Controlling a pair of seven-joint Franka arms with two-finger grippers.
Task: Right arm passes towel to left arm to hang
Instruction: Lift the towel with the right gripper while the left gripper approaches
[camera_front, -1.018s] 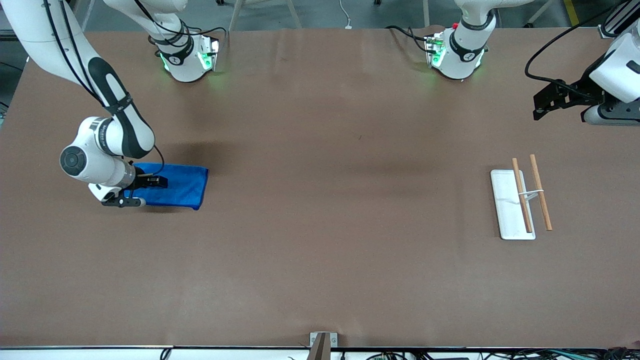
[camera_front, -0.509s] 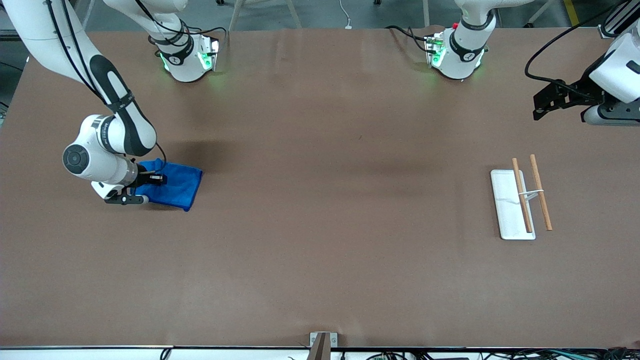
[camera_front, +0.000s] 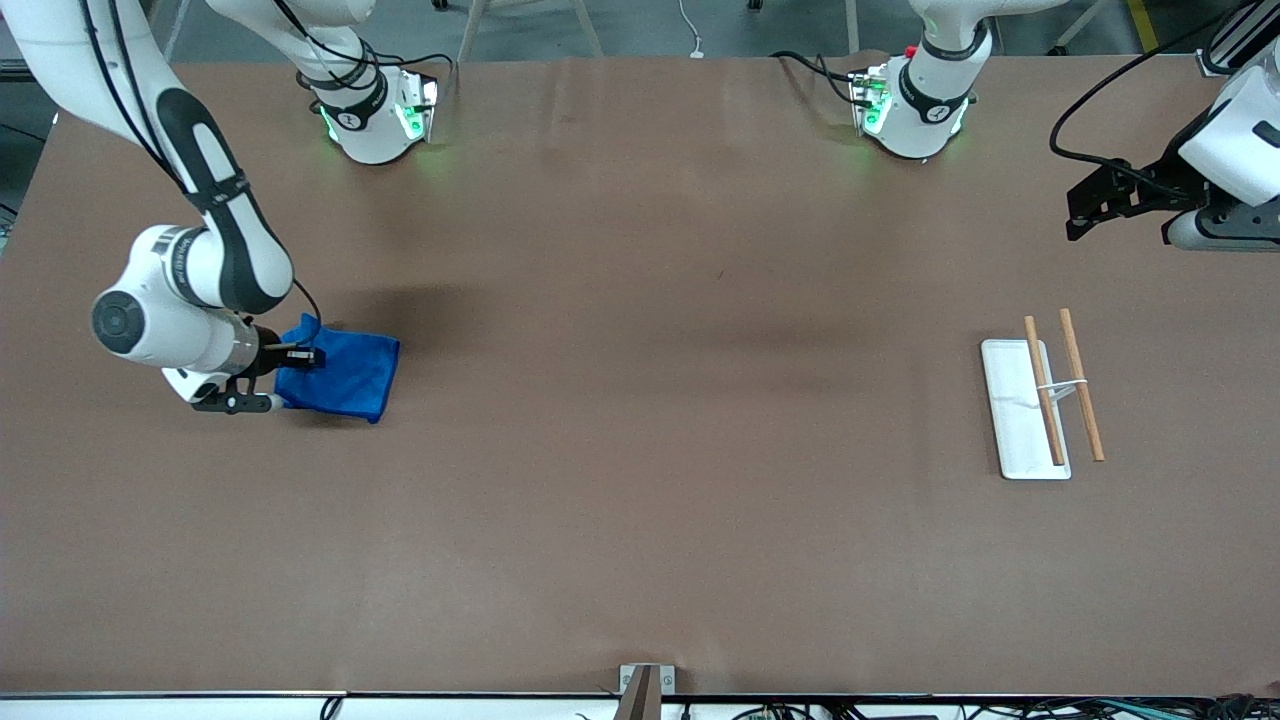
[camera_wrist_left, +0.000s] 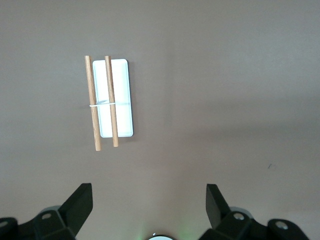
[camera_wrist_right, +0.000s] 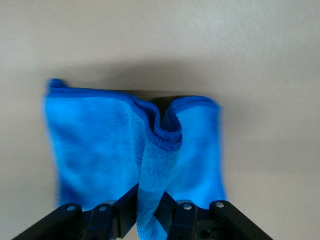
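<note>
The bright blue towel (camera_front: 345, 372) is at the right arm's end of the table, one edge pinched up and the rest trailing on the table. My right gripper (camera_front: 300, 356) is shut on a fold of the towel (camera_wrist_right: 152, 200), which bunches between the jaws in the right wrist view. My left gripper (camera_front: 1085, 212) is open and empty, held high over the left arm's end of the table, above the bare table beside the white tray (camera_front: 1010, 420). The left wrist view shows its two black fingertips (camera_wrist_left: 80, 200) wide apart over bare table.
The white tray with two wooden rods (camera_front: 1043, 390) lies toward the left arm's end of the table; it also shows in the left wrist view (camera_wrist_left: 122, 100). A small metal bracket (camera_front: 645, 680) sits at the table's near edge. The brown table (camera_front: 660, 400) spreads between towel and tray.
My right gripper has lifted and drawn the towel's edge toward the table's end; the towel has bunched and become shorter. The left arm has not moved.
</note>
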